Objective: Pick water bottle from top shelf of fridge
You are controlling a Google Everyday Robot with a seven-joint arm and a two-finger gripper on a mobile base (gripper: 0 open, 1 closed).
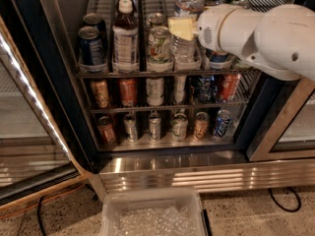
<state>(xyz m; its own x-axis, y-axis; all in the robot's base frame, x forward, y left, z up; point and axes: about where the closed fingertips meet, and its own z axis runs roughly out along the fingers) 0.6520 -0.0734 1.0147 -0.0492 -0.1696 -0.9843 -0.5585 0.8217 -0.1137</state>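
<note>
gripper point(183, 28): at water bottle point(185, 50), top shelf point(130, 74); grasp cannot tell
risk: off-centre squeeze could tip it onto green can point(159, 45)

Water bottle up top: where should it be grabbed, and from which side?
Probably grip the water bottle by its ribbed body, from the open front of the fridge: it stands upright on the top shelf in a narrow wire lane, a can close beside it. The gripper is at its upper part.

The claw point(182, 29) sits before the water bottle point(185, 49) on the top shelf point(129, 74).
</note>
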